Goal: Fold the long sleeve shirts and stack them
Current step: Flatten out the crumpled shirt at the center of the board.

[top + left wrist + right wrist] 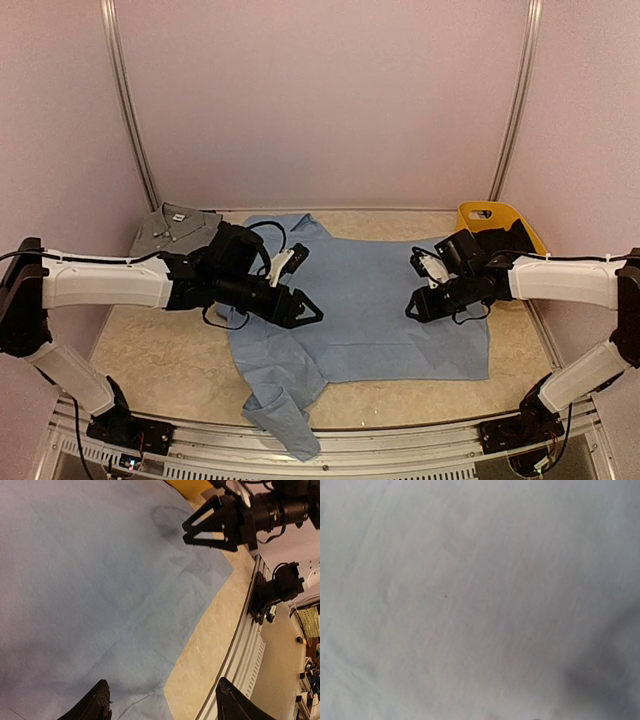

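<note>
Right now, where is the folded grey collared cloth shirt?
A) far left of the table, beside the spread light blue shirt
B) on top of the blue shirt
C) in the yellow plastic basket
A: the grey collared shirt lies far left on the table, beside the light blue shirt.

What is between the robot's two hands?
Only flat cloth of the light blue shirt lies between the left hand and the right hand, as the top view shows.
</note>
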Controlling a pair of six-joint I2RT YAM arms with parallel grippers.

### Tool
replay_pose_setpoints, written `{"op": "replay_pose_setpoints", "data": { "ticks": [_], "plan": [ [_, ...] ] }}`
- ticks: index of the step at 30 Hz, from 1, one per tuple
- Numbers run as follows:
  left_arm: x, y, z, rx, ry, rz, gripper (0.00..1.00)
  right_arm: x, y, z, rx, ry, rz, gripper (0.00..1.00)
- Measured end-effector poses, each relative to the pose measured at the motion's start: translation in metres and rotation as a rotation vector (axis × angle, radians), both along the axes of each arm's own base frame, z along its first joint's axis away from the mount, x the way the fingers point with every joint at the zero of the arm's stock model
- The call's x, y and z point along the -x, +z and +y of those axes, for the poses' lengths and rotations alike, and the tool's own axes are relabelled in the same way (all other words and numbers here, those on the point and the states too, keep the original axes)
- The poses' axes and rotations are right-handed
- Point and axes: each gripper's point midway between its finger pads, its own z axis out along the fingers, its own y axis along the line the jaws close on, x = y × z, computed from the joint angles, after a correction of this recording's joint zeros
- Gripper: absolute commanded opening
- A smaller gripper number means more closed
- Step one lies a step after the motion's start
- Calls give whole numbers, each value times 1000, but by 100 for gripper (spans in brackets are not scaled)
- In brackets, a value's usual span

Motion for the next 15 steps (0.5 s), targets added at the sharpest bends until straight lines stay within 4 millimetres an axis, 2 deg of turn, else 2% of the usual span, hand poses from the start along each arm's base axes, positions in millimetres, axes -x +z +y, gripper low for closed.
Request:
{"op": "replay_pose_setpoints", "data": {
  "ticks": [3, 7, 9, 12, 15],
  "plan": [
    [40, -26, 8, -80, -27, 54, 63, 2, -2, 1, -2, 1, 8, 40],
    [89, -82, 35, -247, -32, 173, 58, 5, -3, 5, -8, 5, 13, 40],
    [105, -105, 53, -321, -9, 231, 58, 6, -4, 6, -8, 5, 17, 40],
    [122, -120, 72, -376, 21, 285, 58, 6, -7, 7, -6, 6, 24, 40],
    [134, -117, 76, -373, 20, 299, 58, 5, -12, 6, 9, -5, 32, 40]
  ]
}}
